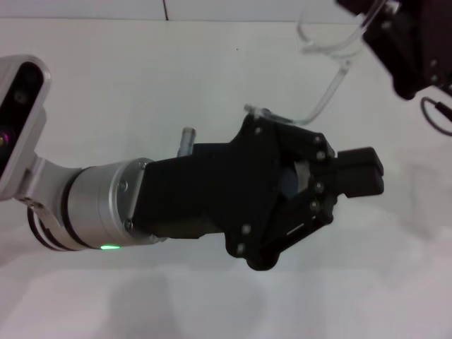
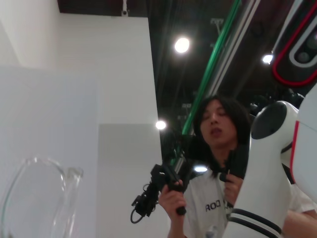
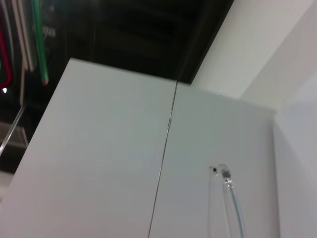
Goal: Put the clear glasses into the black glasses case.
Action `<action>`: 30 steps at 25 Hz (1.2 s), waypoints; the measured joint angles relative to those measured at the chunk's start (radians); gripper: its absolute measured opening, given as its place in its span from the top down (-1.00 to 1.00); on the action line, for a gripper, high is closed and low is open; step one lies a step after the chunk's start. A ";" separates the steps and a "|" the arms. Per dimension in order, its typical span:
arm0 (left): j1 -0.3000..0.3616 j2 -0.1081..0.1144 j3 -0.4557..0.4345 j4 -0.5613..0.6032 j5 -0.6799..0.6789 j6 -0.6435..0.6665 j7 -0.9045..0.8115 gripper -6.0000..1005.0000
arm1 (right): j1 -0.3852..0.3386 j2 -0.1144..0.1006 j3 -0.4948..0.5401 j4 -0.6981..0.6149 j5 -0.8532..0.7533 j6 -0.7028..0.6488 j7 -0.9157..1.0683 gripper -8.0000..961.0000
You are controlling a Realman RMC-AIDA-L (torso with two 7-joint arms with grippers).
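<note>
The clear glasses (image 1: 332,53) hang in the air at the upper right of the head view. Their front end sits in my right gripper (image 1: 387,20), which is shut on them at the picture's top right corner. One see-through temple arm curves down to the top of my left gripper's body. My left gripper (image 1: 378,171) is raised close to the head camera in mid-picture, pointing right. Its fingers are shut with nothing between them. A clear lens (image 2: 34,198) shows in the left wrist view, and a temple arm (image 3: 229,198) in the right wrist view. The black glasses case is out of view.
The white table (image 1: 141,85) lies beneath both arms, and the left arm hides much of its middle. A black cable loop (image 1: 438,116) hangs at the right edge. The left wrist view shows a person (image 2: 218,148) holding hand controllers beside a white robot part (image 2: 267,163).
</note>
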State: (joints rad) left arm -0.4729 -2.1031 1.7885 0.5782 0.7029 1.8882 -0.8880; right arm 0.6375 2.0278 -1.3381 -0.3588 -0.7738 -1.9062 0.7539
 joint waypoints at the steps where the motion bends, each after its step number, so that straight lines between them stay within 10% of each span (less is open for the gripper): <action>1: 0.001 0.000 0.000 0.000 -0.007 0.000 0.001 0.89 | 0.000 0.000 -0.017 -0.002 0.000 0.013 -0.010 0.74; 30: 0.013 0.002 -0.007 -0.093 -0.090 -0.059 0.035 0.89 | -0.019 0.000 -0.259 -0.091 0.071 0.259 -0.064 0.75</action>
State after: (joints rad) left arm -0.4601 -2.1014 1.7815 0.4848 0.6128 1.8287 -0.8528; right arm 0.6189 2.0278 -1.5971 -0.4495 -0.7026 -1.6469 0.6901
